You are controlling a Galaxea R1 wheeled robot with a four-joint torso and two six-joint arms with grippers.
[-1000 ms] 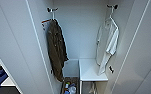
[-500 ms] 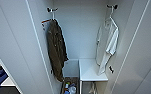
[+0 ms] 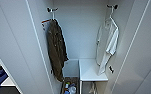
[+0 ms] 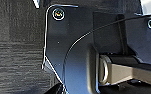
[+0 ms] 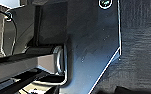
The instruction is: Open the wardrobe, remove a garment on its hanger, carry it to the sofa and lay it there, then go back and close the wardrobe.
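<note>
Hanging unmoved since earlier: garment inside open wardrobe; gripper state unclear.

We see a white wardrobe interior, black hooks, a dark olive-brown jacket, a white shirt, and dark grey ribbed carpet.
</note>
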